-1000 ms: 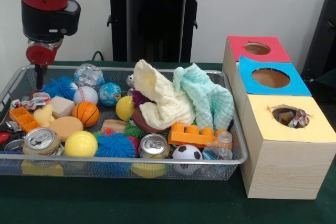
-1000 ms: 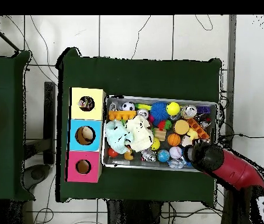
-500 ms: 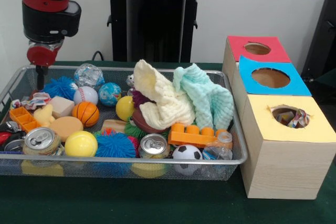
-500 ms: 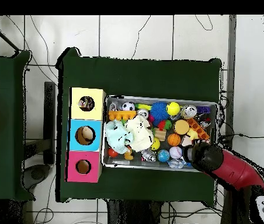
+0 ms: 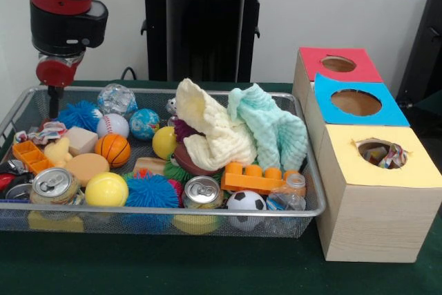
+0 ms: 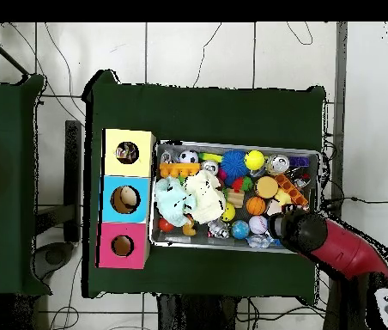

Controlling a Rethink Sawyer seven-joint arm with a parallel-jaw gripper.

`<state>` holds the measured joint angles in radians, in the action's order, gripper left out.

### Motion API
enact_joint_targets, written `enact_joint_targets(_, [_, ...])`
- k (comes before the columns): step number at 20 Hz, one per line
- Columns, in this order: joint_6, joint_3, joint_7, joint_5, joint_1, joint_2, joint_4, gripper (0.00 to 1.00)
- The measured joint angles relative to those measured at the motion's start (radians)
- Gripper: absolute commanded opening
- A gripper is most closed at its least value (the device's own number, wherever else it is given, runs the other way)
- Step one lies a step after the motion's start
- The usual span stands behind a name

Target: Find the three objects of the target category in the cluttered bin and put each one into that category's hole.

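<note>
The wire-mesh bin (image 5: 173,212) lies on the green table, packed with toys; it also shows in the overhead view (image 6: 232,143). One crumpled white wrapper with red, yellow and blue print (image 5: 47,131) lies at the bin's far left corner. My gripper (image 5: 53,112) hangs just above and behind that wrapper, apart from it. In the overhead view the arm's head (image 6: 305,232) hides it. The yellow-topped box (image 5: 376,198) stands right of the bin. Its ragged hole (image 5: 378,151) holds another printed wrapper (image 5: 390,157).
Blue-topped (image 5: 356,103) and red-topped (image 5: 337,64) boxes stand behind the yellow one. Cream (image 5: 207,129) and mint (image 5: 273,126) cloths heap in the bin's right half. Balls, two cans (image 5: 54,183), orange bricks (image 5: 254,177) and spiky blue balls fill the rest.
The arm has stayed in the same place in the front view. Nothing in the bin or boxes has moved.
</note>
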<state>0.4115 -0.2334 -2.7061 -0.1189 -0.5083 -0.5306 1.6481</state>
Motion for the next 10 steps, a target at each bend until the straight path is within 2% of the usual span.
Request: enact_joint_targets(10, [0.021,0.000,0.000,0.000,0.028,-0.043,-0.009,1.00])
